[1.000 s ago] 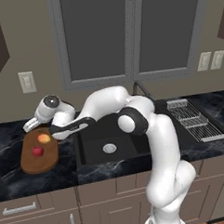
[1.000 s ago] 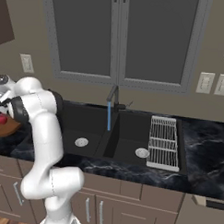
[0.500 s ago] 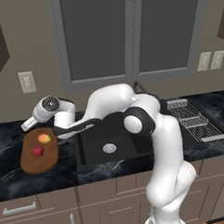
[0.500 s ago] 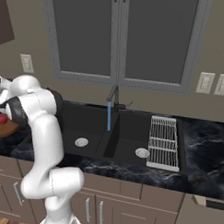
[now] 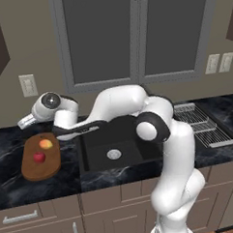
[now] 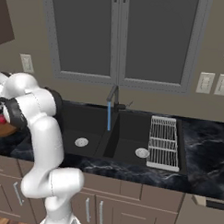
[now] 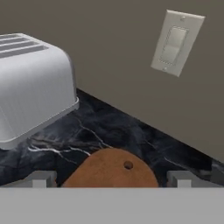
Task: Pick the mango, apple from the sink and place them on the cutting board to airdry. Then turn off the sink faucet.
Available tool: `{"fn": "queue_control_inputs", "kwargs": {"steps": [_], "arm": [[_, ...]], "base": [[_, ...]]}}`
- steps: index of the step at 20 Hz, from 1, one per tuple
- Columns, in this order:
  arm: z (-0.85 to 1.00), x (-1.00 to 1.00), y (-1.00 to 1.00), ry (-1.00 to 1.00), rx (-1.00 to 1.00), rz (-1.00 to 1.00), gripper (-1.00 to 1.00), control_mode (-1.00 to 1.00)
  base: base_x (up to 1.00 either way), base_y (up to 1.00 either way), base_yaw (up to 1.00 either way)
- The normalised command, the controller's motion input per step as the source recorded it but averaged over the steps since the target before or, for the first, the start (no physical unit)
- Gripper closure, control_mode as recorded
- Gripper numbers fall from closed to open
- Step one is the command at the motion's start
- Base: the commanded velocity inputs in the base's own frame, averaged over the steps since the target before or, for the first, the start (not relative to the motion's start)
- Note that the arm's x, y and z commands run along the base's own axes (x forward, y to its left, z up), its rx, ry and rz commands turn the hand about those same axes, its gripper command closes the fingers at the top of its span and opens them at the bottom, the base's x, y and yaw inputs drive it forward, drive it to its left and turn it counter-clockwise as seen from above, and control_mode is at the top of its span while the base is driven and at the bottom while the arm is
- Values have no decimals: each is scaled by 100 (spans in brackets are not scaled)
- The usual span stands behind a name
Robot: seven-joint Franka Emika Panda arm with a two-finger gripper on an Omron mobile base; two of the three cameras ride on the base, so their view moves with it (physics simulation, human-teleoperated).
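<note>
The brown cutting board [image 5: 41, 163] lies on the counter left of the black sink [image 5: 98, 141]. On it sit the orange-yellow mango [image 5: 46, 143] and, nearer the front, the red apple [image 5: 39, 157], both free. My gripper [image 5: 23, 124] hangs open just above the board's far end, holding nothing. In the hand view its gripper [image 7: 111, 179] tips stand wide apart over the board's rounded end [image 7: 109, 168] with the small hole. The sink faucet [image 6: 113, 93] curves over the sink [image 6: 126, 133], and a blue stream of water [image 6: 108, 116] runs from it.
A white toaster [image 7: 30, 83] stands by the wall just beyond the board. A wall switch [image 7: 175, 43] is above the counter. A wire dish rack [image 5: 201, 123] lies over the right side of the sink. Silver drains [image 6: 81, 142] show in the basins.
My hand has lifted a little and drifted left and back from the fruits on the board. The mango and apple have stayed put. The jaws remain open.
</note>
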Motion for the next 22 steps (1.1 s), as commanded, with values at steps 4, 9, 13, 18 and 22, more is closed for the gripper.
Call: {"fn": "queue_control_inputs", "kwargs": {"steps": [4, 9, 13, 18, 22], "arm": [[42, -31, -36, 4, 1, -7, -100, -100], [22, -37, -56, 0, 0, -9, -100, -100], [22, -40, -57, 0, 2, -10, -100, -100], [47, -38, -36, 5, 12, -11, -100, -100], [69, -38, -12, 2, 13, -7, -100, -100]], "base": [[0, 0, 0], [0, 0, 0], [0, 0, 0], [0, 0, 0], [0, 0, 0]]}}
